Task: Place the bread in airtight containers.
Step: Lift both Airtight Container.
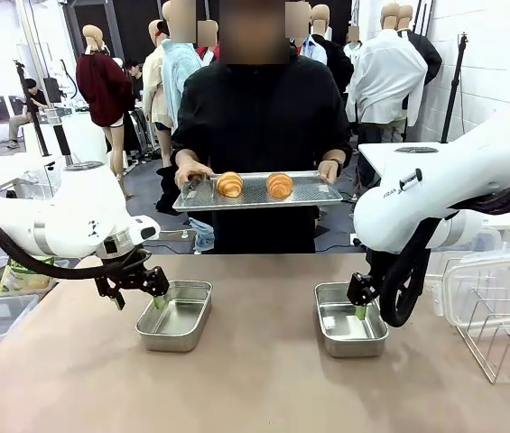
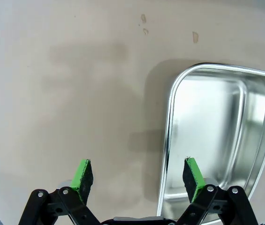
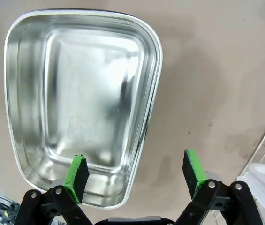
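**Tins empty, bread out of reach on a hand-held tray**

The left gripper [image 1: 135, 293] [image 2: 136, 161] hangs wide open and holds nothing. It straddles the left rim of the left tin [image 1: 178, 317] [image 2: 216, 126], with one pad over the steel and one over the bare table [image 2: 66, 93]. A straight drop here would likely catch that rim and shove or tip the tin.

At the far side, the left croissant [image 1: 229, 184] and right croissant [image 1: 279, 185] lie on a steel tray [image 1: 318, 194] held in the air by the person's hands [image 1: 191, 171]. The tray may dip under a reaching arm, and a hard squeeze could crush a croissant's crust.

The right gripper [image 1: 358, 302] [image 3: 134, 164], also spread wide and empty, straddles the rim of the right tin [image 1: 349, 329] [image 3: 85, 103]. It runs the same risk, and the wire rack [image 1: 507, 338] stands near its arm.
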Controlling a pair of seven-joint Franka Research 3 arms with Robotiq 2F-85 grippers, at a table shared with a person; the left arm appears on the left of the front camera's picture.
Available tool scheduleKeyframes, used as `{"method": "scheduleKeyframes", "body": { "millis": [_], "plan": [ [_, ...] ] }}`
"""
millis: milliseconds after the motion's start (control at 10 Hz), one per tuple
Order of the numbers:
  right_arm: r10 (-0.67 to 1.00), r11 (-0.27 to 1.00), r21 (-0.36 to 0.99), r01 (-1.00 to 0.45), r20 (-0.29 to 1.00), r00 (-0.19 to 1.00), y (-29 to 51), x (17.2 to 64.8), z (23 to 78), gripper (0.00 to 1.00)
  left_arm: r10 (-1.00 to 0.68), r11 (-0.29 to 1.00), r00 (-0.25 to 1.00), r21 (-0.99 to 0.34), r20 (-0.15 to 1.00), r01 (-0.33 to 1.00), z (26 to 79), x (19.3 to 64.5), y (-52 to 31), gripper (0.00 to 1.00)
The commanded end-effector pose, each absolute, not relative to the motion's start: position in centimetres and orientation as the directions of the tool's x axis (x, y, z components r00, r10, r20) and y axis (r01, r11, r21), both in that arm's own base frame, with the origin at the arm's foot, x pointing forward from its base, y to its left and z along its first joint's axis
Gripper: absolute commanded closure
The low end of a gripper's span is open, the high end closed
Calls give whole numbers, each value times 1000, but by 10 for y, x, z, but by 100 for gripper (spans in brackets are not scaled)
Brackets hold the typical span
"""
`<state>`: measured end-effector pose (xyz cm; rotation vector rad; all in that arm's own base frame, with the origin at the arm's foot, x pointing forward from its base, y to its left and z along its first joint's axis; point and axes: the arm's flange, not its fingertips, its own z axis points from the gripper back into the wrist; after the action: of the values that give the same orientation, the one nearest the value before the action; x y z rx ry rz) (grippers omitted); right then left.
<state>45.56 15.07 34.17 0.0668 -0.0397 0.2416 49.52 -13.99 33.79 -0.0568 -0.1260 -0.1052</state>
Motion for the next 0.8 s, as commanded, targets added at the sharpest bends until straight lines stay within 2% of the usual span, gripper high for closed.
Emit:
{"method": "scheduleKeyframes", "body": {
  "millis": [0, 400, 700],
  "plan": [
    [211, 973, 88, -212, 21, 977, 154, 463, 338, 0, -74, 996, 993, -47, 90, 78, 329, 502, -142, 0],
    [203, 976, 74, -203, 6, 979, 155, 466, 330, 0, -68, 997, 995, -40, 73, 71, 326, 502, -141, 0],
    [53, 998, -19, -52, 40, 998, 154, 478, 322, 0, -62, 998, 994, -20, 86, 64, 325, 502, -141, 0]
  ]
}}
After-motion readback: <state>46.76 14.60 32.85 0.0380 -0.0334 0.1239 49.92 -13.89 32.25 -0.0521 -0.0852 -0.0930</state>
